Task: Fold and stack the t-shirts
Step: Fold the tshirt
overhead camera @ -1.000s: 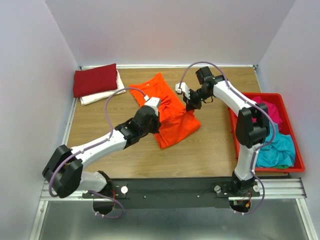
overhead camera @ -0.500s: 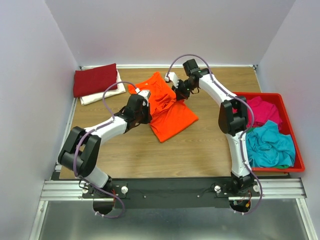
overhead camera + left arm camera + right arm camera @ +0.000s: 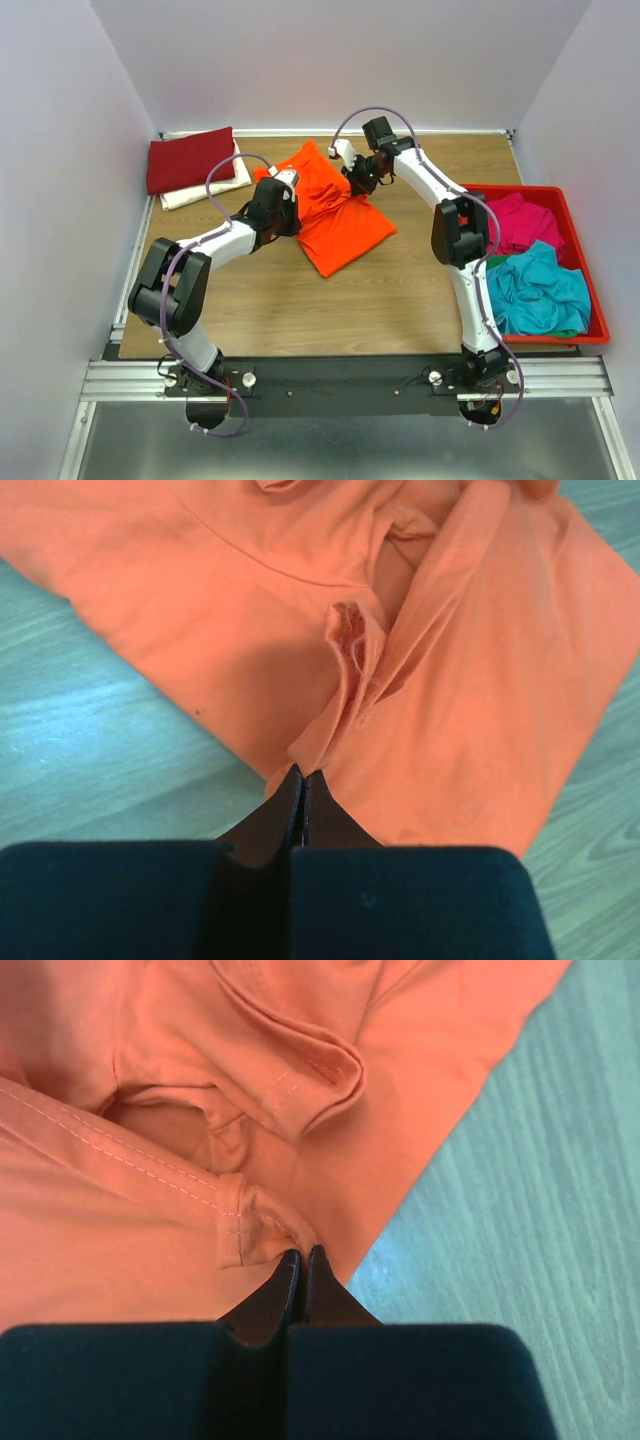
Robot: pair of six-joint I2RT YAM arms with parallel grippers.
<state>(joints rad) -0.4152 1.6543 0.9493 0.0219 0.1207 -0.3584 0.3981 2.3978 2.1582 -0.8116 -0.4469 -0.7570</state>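
Observation:
The orange t-shirt [image 3: 335, 215] lies partly folded and rumpled on the table's middle back. My left gripper [image 3: 283, 198] is shut on a pinch of its cloth [image 3: 340, 695] at its left side; the jaws are closed tight [image 3: 303, 775]. My right gripper [image 3: 356, 180] is shut on a hemmed fold of the same shirt [image 3: 250, 1220] at its upper right edge [image 3: 303, 1253]. A folded dark red t-shirt [image 3: 190, 158] lies on a folded white t-shirt [image 3: 205, 188] at the back left. The magenta t-shirt [image 3: 525, 222] and teal t-shirt [image 3: 540, 290] lie crumpled in the red tray [image 3: 600, 330].
The red plastic tray sits at the table's right edge. Bare wooden table [image 3: 330, 300] lies in front of the orange shirt. White walls enclose the back and sides.
Both grippers have moved back and left, dragging the orange shirt's near part toward its top. The shirt now lies more bunched and further back.

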